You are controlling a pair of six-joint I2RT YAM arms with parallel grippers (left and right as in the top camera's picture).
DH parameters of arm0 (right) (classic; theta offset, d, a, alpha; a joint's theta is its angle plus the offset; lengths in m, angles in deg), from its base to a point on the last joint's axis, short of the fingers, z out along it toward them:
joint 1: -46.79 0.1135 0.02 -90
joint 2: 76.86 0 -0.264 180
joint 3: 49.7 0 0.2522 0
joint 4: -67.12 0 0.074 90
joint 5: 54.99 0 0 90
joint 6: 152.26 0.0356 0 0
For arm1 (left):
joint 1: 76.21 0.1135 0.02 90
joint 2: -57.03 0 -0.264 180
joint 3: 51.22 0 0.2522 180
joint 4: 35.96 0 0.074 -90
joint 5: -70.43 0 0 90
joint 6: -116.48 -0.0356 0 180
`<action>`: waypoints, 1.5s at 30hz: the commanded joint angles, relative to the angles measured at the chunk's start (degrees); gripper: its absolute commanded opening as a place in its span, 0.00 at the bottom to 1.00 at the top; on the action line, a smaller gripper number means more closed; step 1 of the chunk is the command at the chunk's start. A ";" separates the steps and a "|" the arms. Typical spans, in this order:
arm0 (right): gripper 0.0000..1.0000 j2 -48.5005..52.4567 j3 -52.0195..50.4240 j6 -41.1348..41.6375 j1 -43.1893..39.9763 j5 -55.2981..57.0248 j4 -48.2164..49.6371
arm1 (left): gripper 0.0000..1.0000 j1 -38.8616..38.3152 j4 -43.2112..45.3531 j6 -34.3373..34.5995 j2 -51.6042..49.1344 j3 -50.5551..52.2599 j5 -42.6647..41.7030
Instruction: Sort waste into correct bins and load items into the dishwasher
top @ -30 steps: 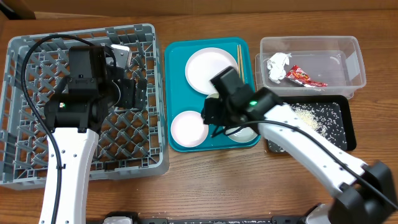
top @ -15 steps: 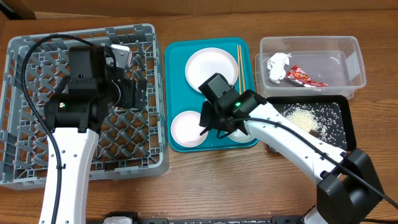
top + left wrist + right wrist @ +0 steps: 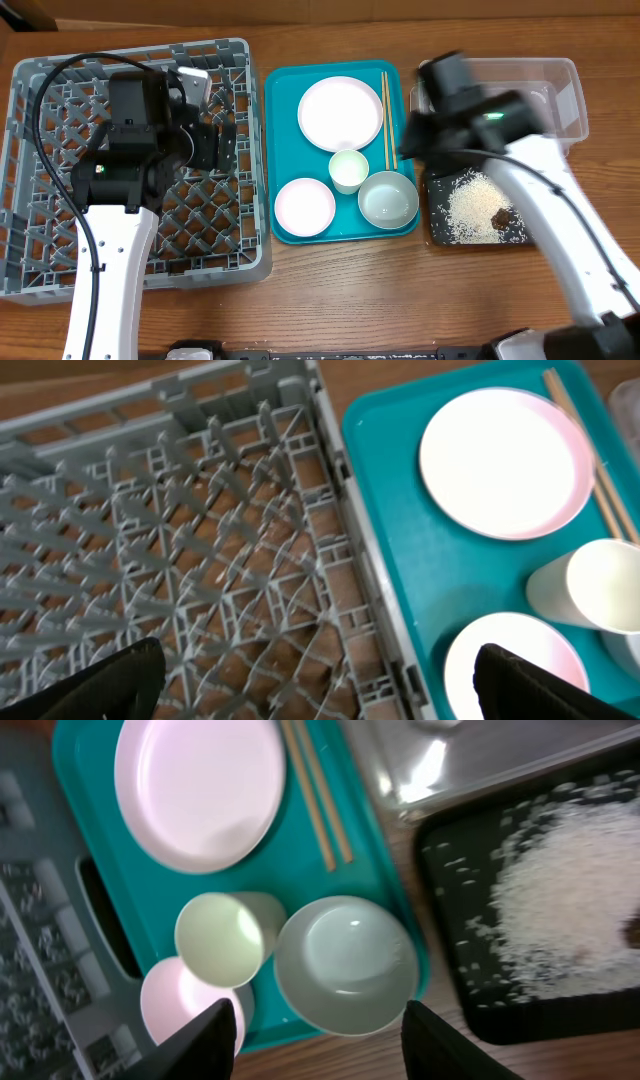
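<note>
My left gripper (image 3: 225, 150) is open and empty over the grey dish rack (image 3: 60, 240), near its right wall (image 3: 335, 480), fingers wide apart (image 3: 320, 700). My right gripper (image 3: 318, 1050) is open and empty, high above the tub's front and the black tray's back; its arm (image 3: 412, 140) is blurred in the overhead view. On the teal tray (image 3: 283, 140) lie a large plate (image 3: 340, 112), cup (image 3: 348, 170), small plate (image 3: 304, 205), bowl (image 3: 388, 198) and chopsticks (image 3: 385, 120). Rice (image 3: 470, 205) and a brown lump (image 3: 499, 216) lie in the black tray (image 3: 437, 232). The clear tub (image 3: 565, 95) is partly covered; wrapper and tissue are hidden.
The rack fills the table's left half, and its wall stands right beside the teal tray's left rim (image 3: 365, 470). The right arm's white link (image 3: 560, 230) crosses over the black tray's right part. Bare wood runs along the front edge (image 3: 350, 290).
My right arm has swung up and to the right, from over the teal tray's front to over the tub and black tray. The cup and bowl are now uncovered. The left arm has not moved.
</note>
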 commanded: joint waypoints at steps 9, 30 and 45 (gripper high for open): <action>0.55 -4.59 1.20 -7.41 -15.43 0.79 -8.44 | 1.00 -1.49 9.77 8.94 -2.62 -1.33 -29.16; 0.66 -4.57 1.16 -7.80 -16.02 1.86 -9.03 | 0.72 -16.65 -13.60 16.41 -30.05 -20.02 -18.43; 0.70 -4.57 1.11 -7.76 -15.72 0.68 -8.85 | 0.64 -21.84 -12.24 11.80 -35.87 -19.80 -13.49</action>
